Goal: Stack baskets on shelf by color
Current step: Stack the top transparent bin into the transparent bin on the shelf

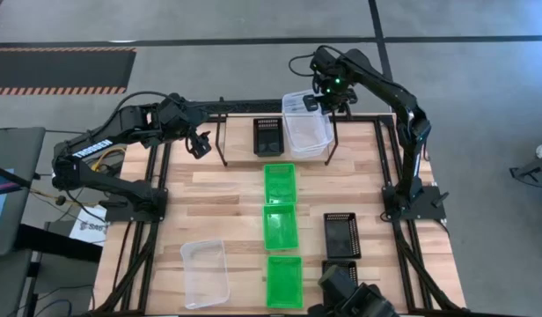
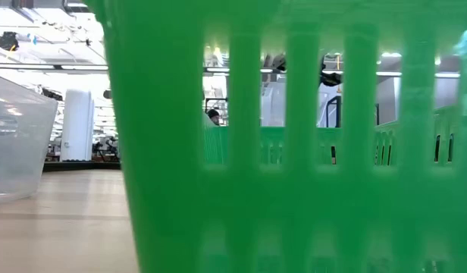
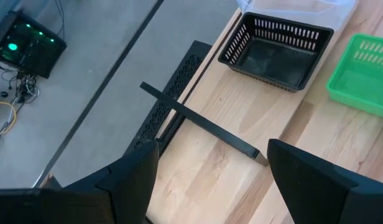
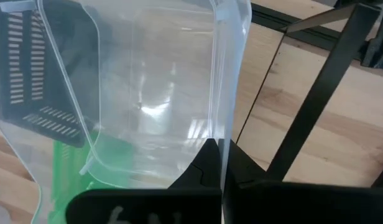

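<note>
The wooden shelf [image 1: 223, 132] stands at the table's far middle. A black mesh basket [image 1: 269, 137] sits at its middle. My right gripper [image 1: 320, 103] is shut on a clear basket [image 1: 307, 130] at the shelf's right part. Whether that basket rests on the shelf I cannot tell. My left gripper [image 1: 199, 143] hovers open by the shelf's left leg, touching nothing. In its wrist view it sees the black basket [image 3: 275, 53] and a green basket [image 3: 359, 74]. Three green baskets [image 1: 281, 226] lie in a column on the table's middle. My right gripper [image 4: 219, 167] pinches the clear basket's side wall just below the rim [image 4: 227, 118], at the basket's far end, one finger inside and one outside. The fingers come from above, slanting down. The basket hangs forward of the fingers, tilted, beside the black basket [image 4: 36, 74].
Another clear basket [image 1: 205, 273] lies at the table's near left, seen also in the low view [image 2: 17, 136]. Two black baskets [image 1: 341, 234] sit at the near right. A green basket [image 2: 294, 152] stands right in front of the low camera. Bare wood lies left of the green column.
</note>
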### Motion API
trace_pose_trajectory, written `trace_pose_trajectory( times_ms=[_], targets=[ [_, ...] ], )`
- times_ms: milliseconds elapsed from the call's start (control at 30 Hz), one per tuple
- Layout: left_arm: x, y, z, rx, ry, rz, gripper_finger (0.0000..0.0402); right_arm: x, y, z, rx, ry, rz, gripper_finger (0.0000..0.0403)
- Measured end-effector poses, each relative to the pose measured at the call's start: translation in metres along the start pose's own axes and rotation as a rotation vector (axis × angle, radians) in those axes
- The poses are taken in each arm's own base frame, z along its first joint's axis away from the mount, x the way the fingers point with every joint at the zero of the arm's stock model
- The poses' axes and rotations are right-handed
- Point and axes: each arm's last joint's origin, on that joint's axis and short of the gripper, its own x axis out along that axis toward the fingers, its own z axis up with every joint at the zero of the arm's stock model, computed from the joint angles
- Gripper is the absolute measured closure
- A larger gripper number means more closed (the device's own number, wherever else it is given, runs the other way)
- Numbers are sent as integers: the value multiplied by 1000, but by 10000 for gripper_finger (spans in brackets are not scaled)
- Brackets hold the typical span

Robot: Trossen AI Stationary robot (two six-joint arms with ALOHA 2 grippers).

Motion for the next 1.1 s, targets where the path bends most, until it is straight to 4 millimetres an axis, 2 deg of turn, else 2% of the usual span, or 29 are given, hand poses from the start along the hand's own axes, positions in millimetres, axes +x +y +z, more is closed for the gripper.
trace_pose_trajectory(
  times_ms=[500, 900, 1100],
  targets=[
    [0, 0, 0, -12, 1, 0, 111, -1, -8, 3, 8, 17, 5, 403],
    [0, 0, 0, -12, 1, 0, 111, 50, 3, 16, -44, 130, -38, 403],
    [0, 0, 0, -11, 1, 1, 111, 52, 7, 20, -91, 65, -87, 371]
  ],
)
